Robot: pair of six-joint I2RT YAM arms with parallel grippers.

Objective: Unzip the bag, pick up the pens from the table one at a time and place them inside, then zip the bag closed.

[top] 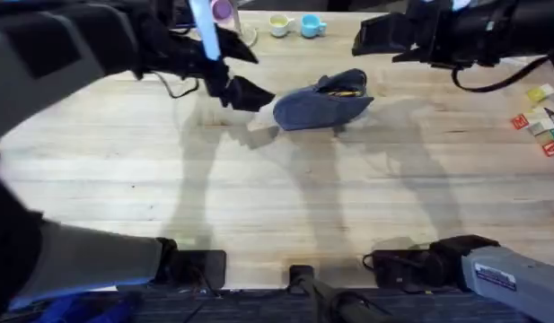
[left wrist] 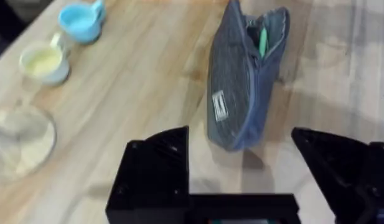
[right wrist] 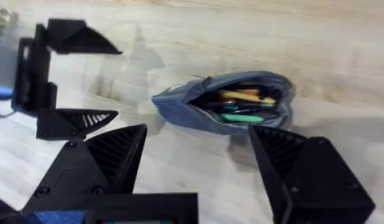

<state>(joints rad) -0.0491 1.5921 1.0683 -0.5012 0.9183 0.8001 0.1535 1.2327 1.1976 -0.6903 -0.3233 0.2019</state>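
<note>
Desk (top: 277, 206) surface carries the scene, and reading from the left, the left gripper (top: 243, 90) comes first: it hovers at the far left-centre, just beside the left end of the bag (top: 320, 105), with its black fingers spread wide and nothing between them. From the left wrist view the left gripper (left wrist: 248, 165) straddles the near end of the bag (left wrist: 241, 87) without touching it, which looks like a position for pinning that end down so the fabric resists a pull on the zip.

Next comes the bag itself, lying on its side at the far centre of the desk, mouth unzipped and gaping toward the right. Inside, the green pen (right wrist: 244, 116) lies among darker barrels and a yellow-orange one, so the pens appear to be stowed already; no pen is seen loose on the wood. I judge the remaining step to be closing the zip. The zip pull is too small to pick out.

Further right, the right gripper (top: 375, 40) hangs above the far right of the bag, released and empty, its fingers apart; its wrist camera looks straight into the open mouth, a sensible stance for reaching the slider.

Two small cups (top: 294, 25) stand at the far edge, well apart from the work.
</note>
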